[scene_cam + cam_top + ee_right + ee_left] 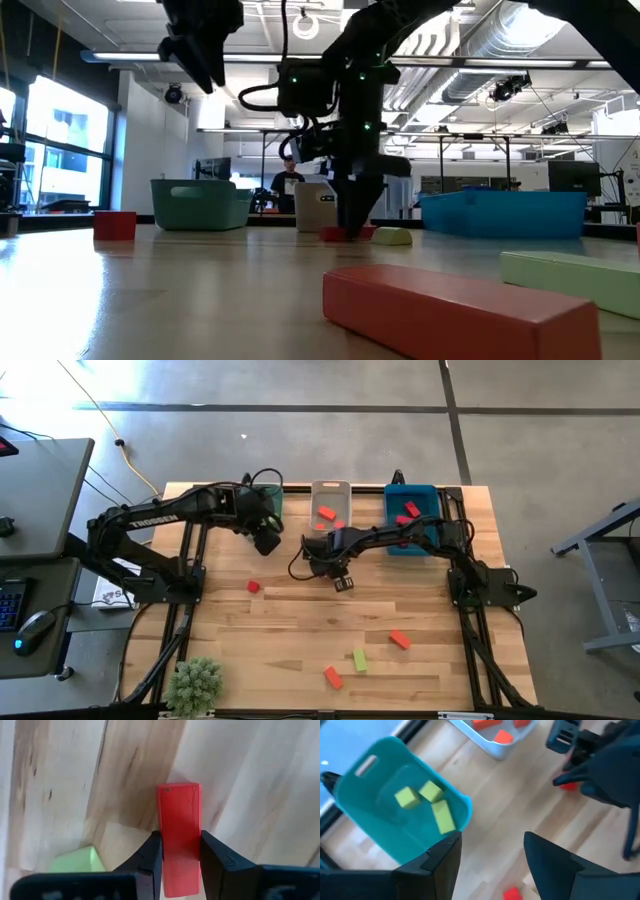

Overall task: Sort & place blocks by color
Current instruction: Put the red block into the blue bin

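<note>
My right gripper [343,582] is low over the table's middle, shut on a red bar [178,805]. A yellow-green block [75,861] lies right beside it and also shows in the low view [390,236]. My left gripper [266,543] hangs open and empty in the air beside the green bin [380,775], which holds three yellow-green blocks [432,802]. Loose on the table are a red cube [254,587], an orange-red bar [400,640], a yellow-green bar [360,659] and another orange-red bar [333,677]. My right gripper pinches the red bar by its two long sides [162,827], one finger on each side. The fingers point down from above. In the low view the bar [335,234] is at table level under the fingers; whether it is lifted clear, I cannot tell.
The white bin [330,510] holds orange-red blocks and the blue bin [412,510] holds deep red ones; both stand at the far edge beside the green bin [270,505]. A small green plant [195,682] stands at the near left corner. A person shows in the room beyond [290,180].
</note>
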Available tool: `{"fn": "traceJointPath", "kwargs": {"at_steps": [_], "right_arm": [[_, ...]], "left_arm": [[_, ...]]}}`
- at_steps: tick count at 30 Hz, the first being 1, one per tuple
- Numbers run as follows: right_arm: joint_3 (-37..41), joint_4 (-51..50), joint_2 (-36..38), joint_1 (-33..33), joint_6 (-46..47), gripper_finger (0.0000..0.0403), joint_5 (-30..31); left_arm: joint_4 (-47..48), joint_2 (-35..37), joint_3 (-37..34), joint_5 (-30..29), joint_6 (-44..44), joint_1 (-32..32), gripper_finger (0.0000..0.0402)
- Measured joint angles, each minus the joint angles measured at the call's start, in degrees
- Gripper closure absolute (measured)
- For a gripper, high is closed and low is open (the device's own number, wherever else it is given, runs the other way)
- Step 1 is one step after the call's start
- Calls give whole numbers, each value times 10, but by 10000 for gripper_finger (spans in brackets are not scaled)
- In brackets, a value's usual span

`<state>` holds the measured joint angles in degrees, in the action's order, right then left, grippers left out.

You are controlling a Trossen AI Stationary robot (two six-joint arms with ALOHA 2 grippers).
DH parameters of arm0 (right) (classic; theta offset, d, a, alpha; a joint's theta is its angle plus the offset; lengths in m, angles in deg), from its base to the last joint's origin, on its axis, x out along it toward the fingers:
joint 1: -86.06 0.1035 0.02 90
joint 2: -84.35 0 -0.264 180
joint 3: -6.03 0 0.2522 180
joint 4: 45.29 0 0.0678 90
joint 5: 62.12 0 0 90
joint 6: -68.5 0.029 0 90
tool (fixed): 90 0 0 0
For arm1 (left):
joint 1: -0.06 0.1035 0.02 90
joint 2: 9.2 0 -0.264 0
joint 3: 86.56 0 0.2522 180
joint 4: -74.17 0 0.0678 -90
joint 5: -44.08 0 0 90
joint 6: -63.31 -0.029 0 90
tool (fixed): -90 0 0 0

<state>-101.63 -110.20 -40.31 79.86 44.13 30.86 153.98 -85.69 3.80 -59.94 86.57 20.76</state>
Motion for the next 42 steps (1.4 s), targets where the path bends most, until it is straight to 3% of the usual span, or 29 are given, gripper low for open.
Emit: {"fn": "traceJointPath", "kwargs": {"at_steps": [24,31,42], "right_arm": [[-272,-210,3,-59,92,333,38],[-341,-308,4,-59,127,333,106],[-348,-386,15,-80,216,333,167]], "left_arm": [[-141,0,0,-1,-153,138,197],[-154,0,0,0,-170,163,197],[-170,0,0,0,-205,195,197]]}}
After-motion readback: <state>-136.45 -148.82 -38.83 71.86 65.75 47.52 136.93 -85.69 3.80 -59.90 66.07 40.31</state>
